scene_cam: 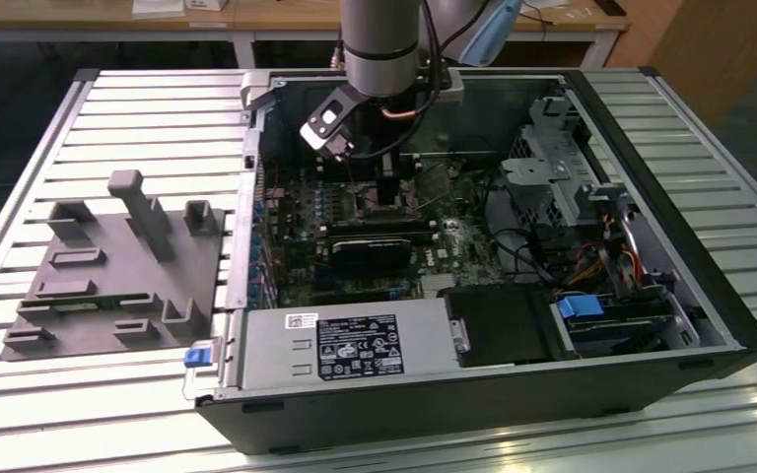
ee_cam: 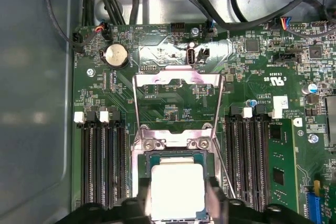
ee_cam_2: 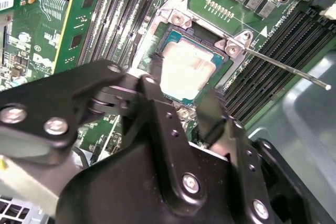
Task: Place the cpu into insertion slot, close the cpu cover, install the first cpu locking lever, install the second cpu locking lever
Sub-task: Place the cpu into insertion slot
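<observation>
1. My pincer (ee_cam_2: 184, 90): fingers (ee_cam_2: 156, 72) open around two opposite edges of the cpu.
2. The cpu (ee_cam: 177, 190): silver top up, sitting flat in the insertion slot (ee_cam: 138, 177).
3. The cpu cover (ee_cam: 178, 80): swung open, lying back just beyond the slot.
4. Green motherboard (ee_cam: 262, 93): far half of the open computer case (scene_cam: 484, 409).

Silver on green, with black around it.
At the black pincer (ee_cam: 178, 205) sits a small square dull silver-grey metal chip (ee_cam: 177, 190) edged in teal. Beyond it is a thin shiny silver metal frame (ee_cam: 178, 79) over a green circuit board (ee_cam: 247, 85), with long black memory slots (ee_cam: 100, 166) on both sides.
</observation>
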`<state>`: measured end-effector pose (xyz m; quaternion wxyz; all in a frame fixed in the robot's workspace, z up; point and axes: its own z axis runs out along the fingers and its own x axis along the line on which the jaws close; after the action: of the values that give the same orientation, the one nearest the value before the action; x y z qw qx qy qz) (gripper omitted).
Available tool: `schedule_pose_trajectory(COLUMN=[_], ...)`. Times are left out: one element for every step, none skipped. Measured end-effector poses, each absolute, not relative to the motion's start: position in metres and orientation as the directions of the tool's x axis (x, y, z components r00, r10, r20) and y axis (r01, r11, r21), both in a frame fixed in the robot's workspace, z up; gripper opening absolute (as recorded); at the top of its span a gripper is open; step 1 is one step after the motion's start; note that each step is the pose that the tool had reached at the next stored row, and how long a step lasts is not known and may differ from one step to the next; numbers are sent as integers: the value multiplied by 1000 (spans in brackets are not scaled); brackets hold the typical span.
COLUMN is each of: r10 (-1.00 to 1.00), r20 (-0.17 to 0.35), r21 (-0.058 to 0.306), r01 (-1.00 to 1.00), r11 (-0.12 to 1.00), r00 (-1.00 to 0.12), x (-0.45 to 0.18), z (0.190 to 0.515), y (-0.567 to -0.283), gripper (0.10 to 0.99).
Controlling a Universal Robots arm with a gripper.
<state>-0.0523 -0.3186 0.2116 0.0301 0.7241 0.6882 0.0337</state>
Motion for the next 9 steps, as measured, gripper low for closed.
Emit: schedule_pose_trajectory(r10=[999,999,999,999,999,999,999,999,999], r20=[7,7,7,7,7,7,7,7,7], r21=[90,90,90,90,90,90,90,90,90], r01=[995,995,995,995,995,995,995,995,995], r11=[-51,-51,-51,-51,-51,-51,-51,-51,-51], r00=[50,50,50,50,50,50,50,50,50], x=[-52,-52,-52,-52,-52,-52,-52,-52,-52], z=[212,212,212,212,212,212,212,212,212], y=[-319,-319,-319,-319,-319,-319,-319,-319,-319], gripper=[529,467,408,408,349,290,290,235,173])
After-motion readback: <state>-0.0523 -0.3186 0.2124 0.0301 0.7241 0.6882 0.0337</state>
